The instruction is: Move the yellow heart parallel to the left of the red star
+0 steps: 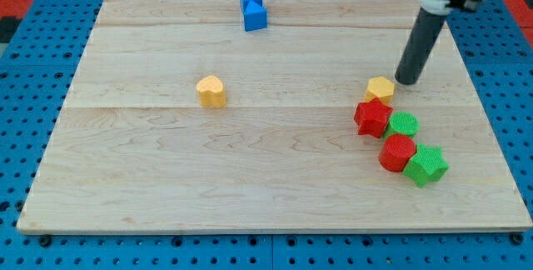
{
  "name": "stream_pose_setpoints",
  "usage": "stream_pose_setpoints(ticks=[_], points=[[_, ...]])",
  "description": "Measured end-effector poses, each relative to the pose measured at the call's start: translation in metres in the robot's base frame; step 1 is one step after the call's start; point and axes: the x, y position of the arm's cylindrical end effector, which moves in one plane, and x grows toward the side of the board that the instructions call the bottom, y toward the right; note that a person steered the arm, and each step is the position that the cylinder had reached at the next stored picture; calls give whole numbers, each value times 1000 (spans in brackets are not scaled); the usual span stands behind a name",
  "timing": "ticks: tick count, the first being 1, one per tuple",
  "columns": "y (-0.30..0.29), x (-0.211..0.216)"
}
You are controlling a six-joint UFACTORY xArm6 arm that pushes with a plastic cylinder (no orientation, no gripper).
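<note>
Here, on the wooden table (166, 178): yellow heart (211, 92) alone in the left-centre of the frame, well apart from everything else. Red star (372, 117) at right-centre, roughly level with the heart but slightly lower in the frame, with wide bare wood between the two. Just above the star and touching or nearly touching its upper edge: a second yellow block (380, 88), shape hard to make out. Hugging the star's right side, a green round-looking block (404, 125); below that a red cylinder (397, 152), and beside it at lower right a green star-like block (427, 165), all four packed in a tight diagonal cluster. Near the top edge, left of centre: two blue blocks (253, 8) stacked close together, exact shapes unclear. No end effector with jaws, only a dark rod coming down from the upper right; my tip (407, 81) planted on the table just right of the second yellow block, close beside it, contact not certain, above the cluster and far from the heart.
</note>
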Motion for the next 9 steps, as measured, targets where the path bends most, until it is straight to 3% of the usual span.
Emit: stream_pose_setpoints(ticks=[1,2,3,4,5,6,7,8,9], points=[[-47,1],[-58,57],[-61,39],[-120,-28],[-247,-41],[-307,-5],[-262,57],[-184,92],[-200,48]])
